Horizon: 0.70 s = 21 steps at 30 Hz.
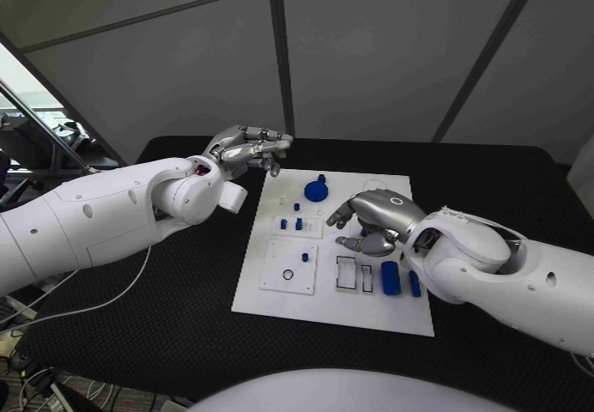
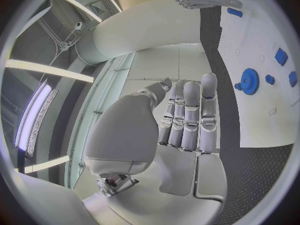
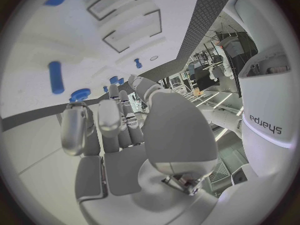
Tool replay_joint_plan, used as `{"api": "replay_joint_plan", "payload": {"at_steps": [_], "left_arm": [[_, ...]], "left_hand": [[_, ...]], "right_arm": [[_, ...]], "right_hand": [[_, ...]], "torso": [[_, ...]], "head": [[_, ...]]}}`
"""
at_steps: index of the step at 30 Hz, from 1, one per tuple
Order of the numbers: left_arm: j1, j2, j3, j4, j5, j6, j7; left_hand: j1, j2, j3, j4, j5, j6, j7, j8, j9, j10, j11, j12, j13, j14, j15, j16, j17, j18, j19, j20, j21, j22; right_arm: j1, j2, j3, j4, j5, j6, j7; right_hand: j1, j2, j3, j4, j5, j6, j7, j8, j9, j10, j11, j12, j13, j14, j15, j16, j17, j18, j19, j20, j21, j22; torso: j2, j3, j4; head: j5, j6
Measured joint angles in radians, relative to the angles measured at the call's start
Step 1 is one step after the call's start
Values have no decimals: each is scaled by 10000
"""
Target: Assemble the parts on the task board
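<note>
Cable [image 1: 106, 296] trails over the black table [image 1: 161, 335] at the head view's lower left; the white task board [image 1: 332, 296] fills the middle, a blue gear [image 1: 317, 190] near its top, blue parts [image 1: 391, 277] lower right. Left hand [image 1: 251, 148] hangs above the board's upper left, fingers curled, empty. Right hand [image 1: 372, 225] rests over the board's centre; its grasp is unclear. Left wrist view: straight fingers [image 2: 190, 116], gear [image 2: 250, 81] at right. Right wrist view: fingers [image 3: 109, 122] bent over the board [image 3: 37, 45].

The white task board [image 1: 279, 296] lies flat in the middle of the black surface [image 1: 161, 318]. A blue gear [image 1: 317, 190] sits near its far edge, small blue pegs [image 1: 290, 223] stand just in front of it, and two long blue pieces [image 1: 391, 278] lie side by side near its right edge, beside two empty rectangular recesses [image 1: 354, 276].
</note>
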Motion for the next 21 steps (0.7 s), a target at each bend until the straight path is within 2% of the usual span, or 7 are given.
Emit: {"api": "replay_joint_plan", "payload": {"at_steps": [4, 8, 14, 21], "left_arm": [[0, -4, -26, -12, 0, 10, -4], [-1, 7, -48, -33, 0, 21, -6], [-2, 32, -79, -48, 0, 44, -8], [-3, 46, -91, -53, 1, 64, -9]], "left_hand": [[0, 0, 0, 0, 0, 0, 0, 0, 0, 0, 0, 0, 0, 0, 0, 0, 0, 0, 0, 0, 0, 0], [0, 0, 0, 0, 0, 0, 0, 0, 0, 0, 0, 0, 0, 0, 0, 0, -31, -1, 0, 0, 0, -28], [0, 0, 0, 0, 0, 0, 0, 0, 8, 1, 0, 0, 0, 0, 0, 0, -30, -1, 0, 0, 0, -28], [0, 0, 0, 0, 0, 0, -1, 0, 8, 1, 0, 0, -1, 0, 0, 0, -30, -1, 0, 0, 0, -27]], "right_arm": [[206, -393, 165, 66, 203, -15, -89], [351, -609, 238, 24, 286, 56, -204], [407, -721, 254, -122, 264, 406, -415], [423, -645, 262, -335, 138, 1147, -647]], "right_hand": [[0, 0, -135, -2, 0, 0, 0, 0, 0, -303, 26, 1, -12, 0, 0, -61, -189, 0, -265, 16, -248, 0], [-8, -94, -320, 18, 0, 35, -35, 0, -17, -517, 28, 1, -24, 0, -1, -150, -378, 1, -434, 11, -416, 1], [5, -108, -481, 43, 0, 325, -68, 50, 7, -583, 22, 171, -24, 0, -1, -150, -390, 2, -435, 10, -455, 2], [44, -146, -593, 68, -79, 361, -104, 50, 6, -582, 22, 232, -23, 0, -1, -151, -430, 1, -435, 9, -455, 8]], "torso": [[-3, -1, -13], [-2, -1, -12], [5, -7, 13], [16, -12, 18]], "head": [[-114, 74], [-207, 139], [-285, 180], [-296, 175]]}}
